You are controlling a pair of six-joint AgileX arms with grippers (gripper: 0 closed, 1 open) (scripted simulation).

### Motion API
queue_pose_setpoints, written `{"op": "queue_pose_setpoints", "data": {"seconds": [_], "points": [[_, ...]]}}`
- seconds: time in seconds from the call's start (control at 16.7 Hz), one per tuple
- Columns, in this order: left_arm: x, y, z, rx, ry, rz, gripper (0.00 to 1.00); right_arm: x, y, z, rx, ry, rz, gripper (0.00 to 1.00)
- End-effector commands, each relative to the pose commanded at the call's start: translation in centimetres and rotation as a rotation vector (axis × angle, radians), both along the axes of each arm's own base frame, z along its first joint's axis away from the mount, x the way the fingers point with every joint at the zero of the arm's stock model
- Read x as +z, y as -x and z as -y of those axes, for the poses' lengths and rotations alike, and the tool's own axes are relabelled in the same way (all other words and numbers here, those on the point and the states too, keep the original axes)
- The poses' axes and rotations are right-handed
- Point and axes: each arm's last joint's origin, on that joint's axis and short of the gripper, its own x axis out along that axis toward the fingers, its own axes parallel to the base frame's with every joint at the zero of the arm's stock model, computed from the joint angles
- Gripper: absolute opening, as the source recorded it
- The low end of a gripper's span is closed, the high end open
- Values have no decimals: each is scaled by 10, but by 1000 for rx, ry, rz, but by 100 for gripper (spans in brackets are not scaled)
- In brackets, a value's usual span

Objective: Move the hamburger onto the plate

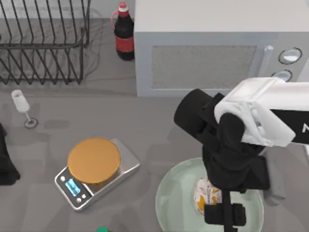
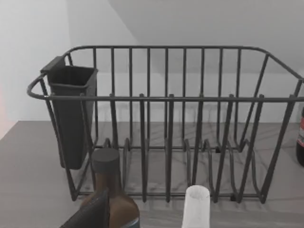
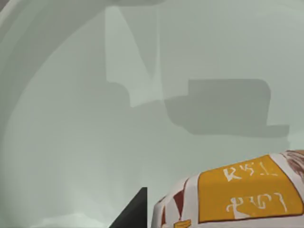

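The hamburger (image 1: 205, 195) is a small white wrapped lump with orange patches, over the middle of the pale mint-green plate (image 1: 174, 203) at the front right of the table. My right gripper (image 1: 225, 215) reaches down onto it from above and is shut on the hamburger. In the right wrist view the hamburger (image 3: 237, 194) fills the near corner, with one dark finger (image 3: 133, 213) against its side and the plate (image 3: 95, 118) spread just beneath. My left arm (image 1: 6, 164) stays parked at the table's left edge.
A silver scale (image 1: 128, 166) carrying an orange disc (image 1: 93, 160) sits left of the plate. A microwave (image 1: 207, 53), a dark cola bottle (image 1: 124, 36) and a wire dish rack (image 1: 43, 38) line the back. A small glass (image 1: 21, 105) stands at the left.
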Motion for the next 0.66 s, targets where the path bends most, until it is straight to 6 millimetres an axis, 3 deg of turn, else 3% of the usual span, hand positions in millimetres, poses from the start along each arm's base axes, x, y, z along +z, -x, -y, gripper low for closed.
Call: {"op": "queue_pose_setpoints", "data": {"seconds": [0.3,0.66], "points": [[0,0,0,0,0,0,100,0,0,0,0,0,0,98],[0,0,0,0,0,0,100,0,0,0,0,0,0,100]]}}
